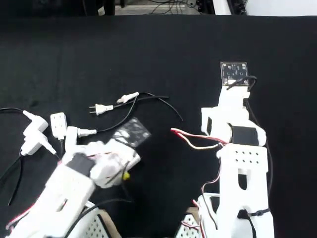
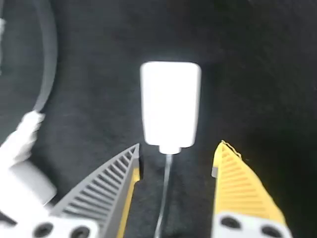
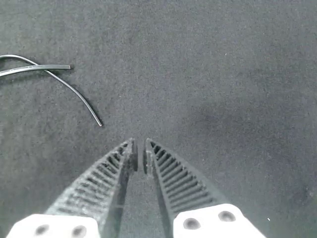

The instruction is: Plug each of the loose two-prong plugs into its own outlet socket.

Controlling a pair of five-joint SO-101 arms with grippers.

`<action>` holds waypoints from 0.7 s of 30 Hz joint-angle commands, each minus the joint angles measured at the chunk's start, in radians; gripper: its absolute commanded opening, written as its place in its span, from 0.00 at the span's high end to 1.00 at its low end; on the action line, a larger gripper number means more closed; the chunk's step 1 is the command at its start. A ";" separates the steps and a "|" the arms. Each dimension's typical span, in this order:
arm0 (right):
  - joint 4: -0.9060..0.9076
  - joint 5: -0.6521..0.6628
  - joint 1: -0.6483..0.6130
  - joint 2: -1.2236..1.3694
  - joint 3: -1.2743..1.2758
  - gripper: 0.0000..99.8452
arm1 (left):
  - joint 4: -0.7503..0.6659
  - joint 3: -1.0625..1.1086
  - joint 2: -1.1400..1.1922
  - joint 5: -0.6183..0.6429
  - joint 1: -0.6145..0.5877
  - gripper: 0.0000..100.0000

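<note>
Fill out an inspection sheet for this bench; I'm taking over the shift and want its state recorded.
Surface: black table, no damage seen.
Job's things: white outlet block lies just ahead of the left claw; two-prong plug and second white plug lie loose mid-table; more white plug parts sit toward the table's left edge.
Clutter: nothing seen.
Grippers: left claw open, empty; right claw shut, empty.
Cables: black cables trail from the loose plugs; red and white wires hang beside the right arm.
Surroundings: floor cables beyond the far edge.
</note>
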 commanded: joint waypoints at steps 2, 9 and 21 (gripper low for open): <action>-0.061 0.006 0.002 -0.016 -0.010 0.97 | 0.155 -0.044 -0.338 0.000 -0.159 0.73; -0.264 0.005 -0.219 -0.012 0.120 0.97 | 0.189 0.088 -0.786 0.002 -0.565 0.73; -0.318 -0.296 -0.640 0.125 0.028 0.88 | -0.233 0.348 -0.552 0.009 -0.842 0.76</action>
